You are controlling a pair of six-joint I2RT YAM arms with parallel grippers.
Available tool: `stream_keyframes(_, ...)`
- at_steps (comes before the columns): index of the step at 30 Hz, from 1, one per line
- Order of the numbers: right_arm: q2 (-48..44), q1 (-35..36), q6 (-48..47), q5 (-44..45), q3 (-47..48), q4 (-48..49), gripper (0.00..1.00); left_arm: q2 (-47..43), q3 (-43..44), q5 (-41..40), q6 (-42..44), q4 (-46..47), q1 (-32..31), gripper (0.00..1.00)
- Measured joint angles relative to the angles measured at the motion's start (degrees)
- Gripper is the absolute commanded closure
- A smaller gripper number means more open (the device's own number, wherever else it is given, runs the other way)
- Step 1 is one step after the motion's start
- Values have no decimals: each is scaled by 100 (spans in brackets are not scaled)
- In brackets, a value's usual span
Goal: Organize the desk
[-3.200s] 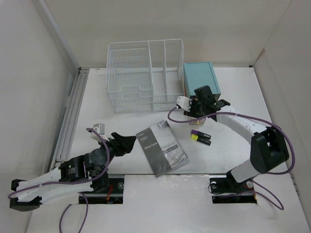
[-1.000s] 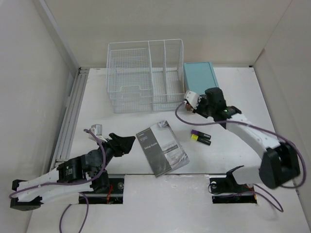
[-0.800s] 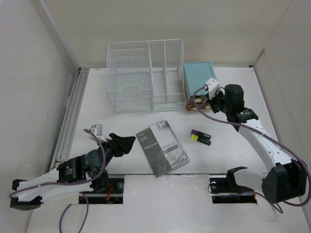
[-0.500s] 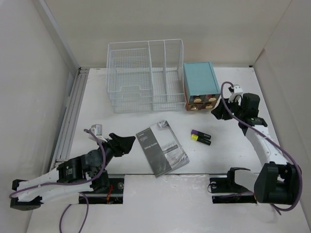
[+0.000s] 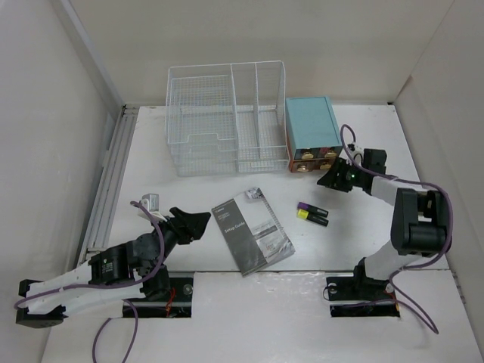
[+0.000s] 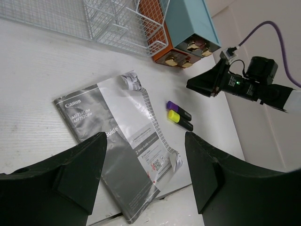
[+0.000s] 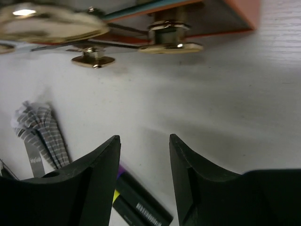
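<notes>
Left hand (image 5: 201,221) and right hand (image 5: 325,180) both parted, empty.

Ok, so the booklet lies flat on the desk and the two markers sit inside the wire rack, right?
The markers are not in the wire rack; they lie on the desk, beside the booklet, as the top external view shows. The booklet does lie flat there.

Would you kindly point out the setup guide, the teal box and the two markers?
setup guide (image 5: 253,233): top external view, middle of its cover.
teal box (image 5: 311,125): top external view, middle of its top face.
two markers (image 5: 314,218): top external view, the nearer one's barrel.
</notes>
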Motion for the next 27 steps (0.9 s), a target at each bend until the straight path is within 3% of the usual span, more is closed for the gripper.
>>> stream_keyframes(15, 861, -39, 1099, 378, 382, 1471, 47, 0, 0, -20, 0, -2, 0, 36)
stream_keyframes(27, 981, -59, 1226, 437, 391, 1547, 46, 2, 0, -22, -2, -7, 0, 36)
